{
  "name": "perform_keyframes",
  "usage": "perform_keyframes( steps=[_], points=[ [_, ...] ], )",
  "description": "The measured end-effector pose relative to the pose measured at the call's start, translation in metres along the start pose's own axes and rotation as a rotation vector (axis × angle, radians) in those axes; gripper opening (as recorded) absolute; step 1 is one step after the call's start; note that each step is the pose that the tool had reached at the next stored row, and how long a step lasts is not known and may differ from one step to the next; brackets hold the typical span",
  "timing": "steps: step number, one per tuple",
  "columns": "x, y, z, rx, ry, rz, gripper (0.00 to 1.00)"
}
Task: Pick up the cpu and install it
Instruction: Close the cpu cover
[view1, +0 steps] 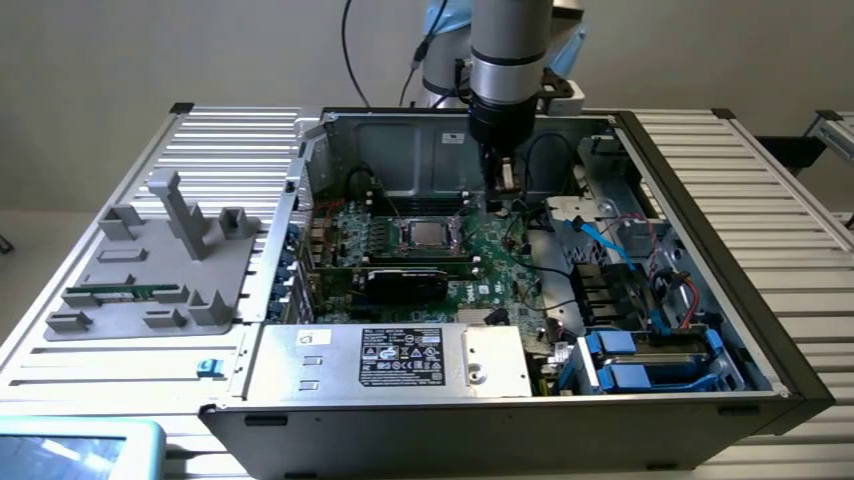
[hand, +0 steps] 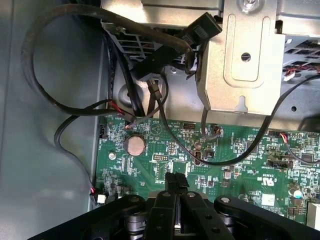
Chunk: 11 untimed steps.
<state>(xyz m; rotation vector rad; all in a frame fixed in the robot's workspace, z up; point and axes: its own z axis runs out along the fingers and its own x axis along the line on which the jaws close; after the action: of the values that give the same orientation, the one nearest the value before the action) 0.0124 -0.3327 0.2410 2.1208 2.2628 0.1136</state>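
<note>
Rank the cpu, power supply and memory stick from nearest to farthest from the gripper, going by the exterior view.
From the gripper:
1. cpu: inside the case, just to the exterior view's left.
2. power supply: at the case's near wall.
3. memory stick: outside the case on the grey tray, far to the exterior view's left.

ribbed metal table (view1: 787, 220) w/ open pc case (view1: 534, 430) & grey jig tray (view1: 120, 270).

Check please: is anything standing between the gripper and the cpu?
Nothing visible does. The cpu lies in the socket, open from above, just to the exterior view's left of the gripper. Only low motherboard surface lies between them. Black cables hang on the gripper's other side.
</note>
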Motion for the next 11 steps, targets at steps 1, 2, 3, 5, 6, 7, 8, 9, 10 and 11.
perform_keyframes(
  steps=[1, 2, 3, 5, 6, 7, 8, 9, 10, 11],
  points=[
    [0.0, -0.0014, 0.0, 0.0001, -0.0007, 0.0, 0.09],
    [0.001, -0.0027, -0.0001, 0.0003, -0.0016, 0.0, 0.09],
    [0.001, -0.004, -0.0001, 0.0003, -0.0026, 0.0, 0.09],
    [0.002, -0.0065, -0.0002, 0.0003, -0.005, 0.0, 0.09],
    [0.003, -0.0092, -0.0003, 0.0005, -0.0075, -0.001, 0.09],
    [0.003, -0.0105, -0.0004, 0.0006, -0.0088, -0.001, 0.09],
    [0.004, -0.012, -0.0005, 0.0007, -0.0101, -0.001, 0.09],
    [0.004, -0.0132, -0.0006, 0.0007, -0.011, -0.001, 0.09],
    [0.005, -0.0139, -0.0008, 0.0009, -0.0117, -0.001, 0.09],
    [0.005, -0.0143, -0.0014, 0.0009, -0.0122, -0.001, 0.09]
  ],
)
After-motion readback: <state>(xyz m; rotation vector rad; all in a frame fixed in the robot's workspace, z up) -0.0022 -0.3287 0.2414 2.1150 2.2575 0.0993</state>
